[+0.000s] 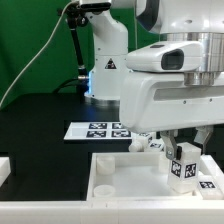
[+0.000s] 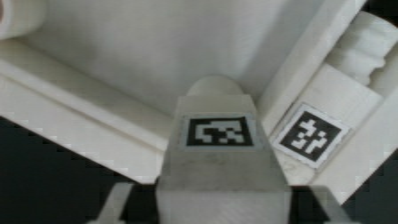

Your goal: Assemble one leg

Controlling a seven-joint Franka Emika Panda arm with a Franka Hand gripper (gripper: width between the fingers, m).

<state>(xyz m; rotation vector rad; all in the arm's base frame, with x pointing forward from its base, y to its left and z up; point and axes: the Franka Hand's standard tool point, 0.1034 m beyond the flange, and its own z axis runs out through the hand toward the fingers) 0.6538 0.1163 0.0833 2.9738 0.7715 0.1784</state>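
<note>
While the gripper point(image 1: 183, 152) clamps the leg point(image 1: 184, 168) above the tabletop point(image 1: 120, 178), it should keep it upright and screw it into the corner

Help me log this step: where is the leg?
The leg stands upright at the exterior view's lower right, between the fingers, over the white tabletop's right corner.

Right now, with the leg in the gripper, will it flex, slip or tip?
The leg looks like rigid moulded plastic, so flexing seems unlikely. Its smooth faces might slip in the gripper. Released upright on the tabletop, it could tip.
</note>
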